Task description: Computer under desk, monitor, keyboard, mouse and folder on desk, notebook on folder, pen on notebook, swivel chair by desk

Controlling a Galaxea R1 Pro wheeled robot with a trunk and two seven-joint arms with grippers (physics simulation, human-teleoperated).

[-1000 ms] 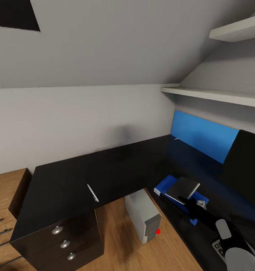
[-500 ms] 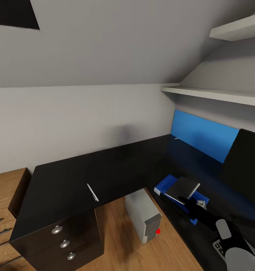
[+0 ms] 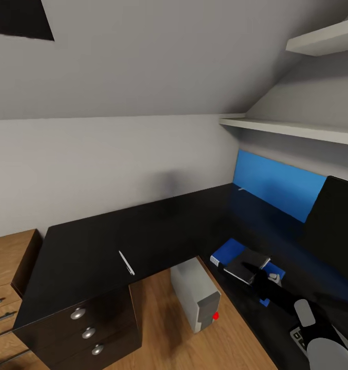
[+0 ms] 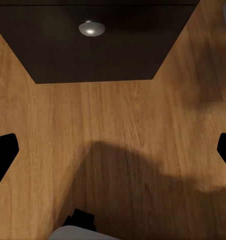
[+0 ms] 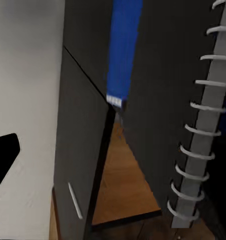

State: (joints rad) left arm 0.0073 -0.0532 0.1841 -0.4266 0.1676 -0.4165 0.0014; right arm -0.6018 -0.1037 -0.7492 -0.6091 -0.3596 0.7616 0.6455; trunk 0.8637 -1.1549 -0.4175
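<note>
The dark notebook (image 3: 245, 266) with a wire spine (image 5: 203, 125) lies on the bright blue folder (image 3: 226, 252), on the right wing of the glossy black desk (image 3: 92, 246). My right gripper (image 3: 258, 281) hovers just behind the notebook, open; one black finger (image 5: 4, 155) shows close to the cover. A white pen (image 3: 126, 263) lies on the desk's left wing. The light grey computer (image 3: 194, 294) stands on the floor under the desk. The black monitor (image 3: 333, 221) stands at the far right. My left gripper (image 4: 113, 150) hangs open above the wooden floor.
The three-drawer unit (image 3: 89, 329) with round silver knobs (image 4: 91, 28) sits under the desk's left end. An oak chest (image 3: 4, 272) stands further left. White shelves (image 3: 292, 131) jut out above the right wing. A corner of the keyboard (image 3: 297, 338) shows beside my right arm.
The notebook has dropped from a raised tilt to lie flatter and lower on the folder. The arms and the camera have hardly moved.
</note>
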